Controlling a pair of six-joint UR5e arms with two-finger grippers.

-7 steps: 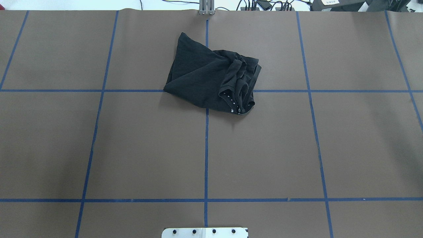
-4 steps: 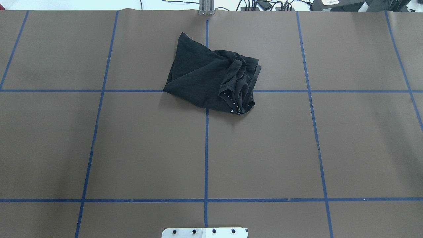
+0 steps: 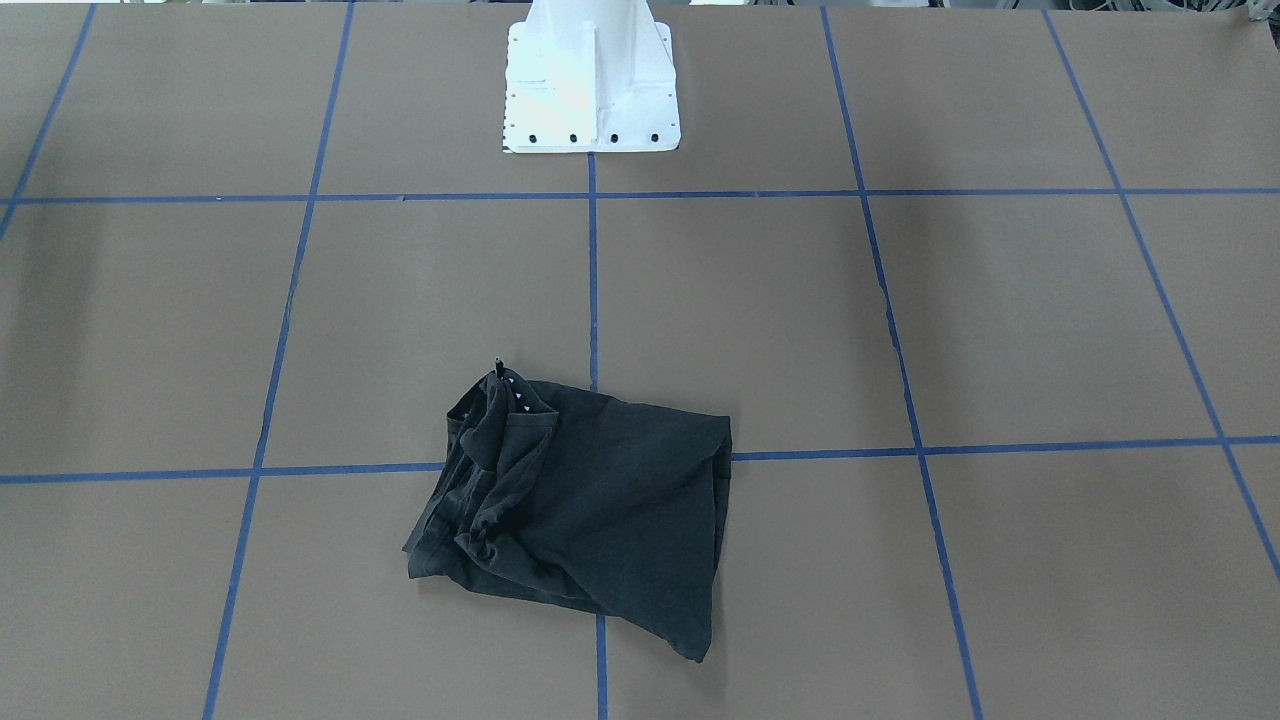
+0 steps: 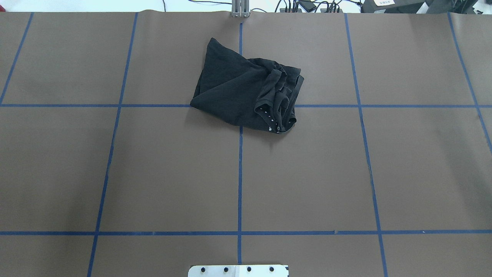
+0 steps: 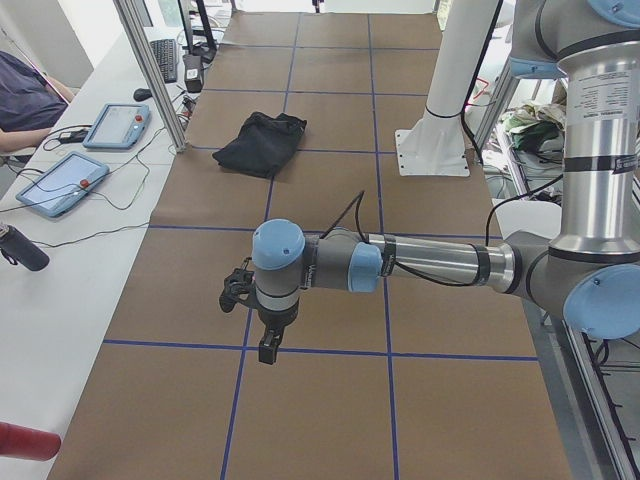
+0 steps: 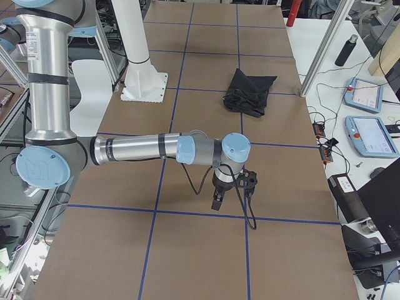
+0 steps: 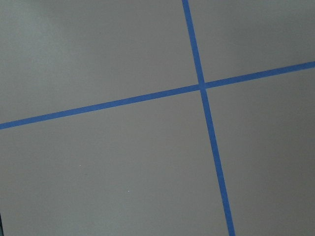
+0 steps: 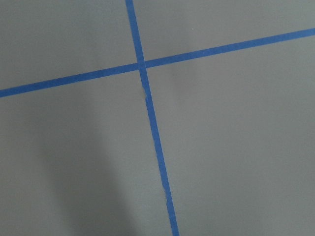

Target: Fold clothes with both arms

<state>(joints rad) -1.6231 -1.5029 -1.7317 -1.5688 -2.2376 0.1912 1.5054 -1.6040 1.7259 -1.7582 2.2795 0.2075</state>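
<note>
The clothes are one black T-shirt [image 4: 238, 92], crumpled in a loose heap on the far middle of the brown table [image 4: 173, 173], its bunched hems toward the right of the overhead view. It also shows in the front-facing view as the T-shirt [image 3: 590, 500]. No print shows. My left gripper [image 5: 262, 335] hangs over the table's left end, far from the T-shirt [image 5: 262, 143]. My right gripper [image 6: 219, 197] hangs over the right end, far from the T-shirt [image 6: 248, 92]. I cannot tell whether either is open or shut. Both wrist views hold only bare table and blue tape.
Blue tape lines [image 4: 240, 173] grid the brown table. The white pedestal base [image 3: 590, 90] stands at the robot's side. Beyond the far edge, a side bench holds tablets [image 5: 62, 182], a bottle [image 6: 345, 50] and cables. A person's arm [image 5: 25, 100] rests there.
</note>
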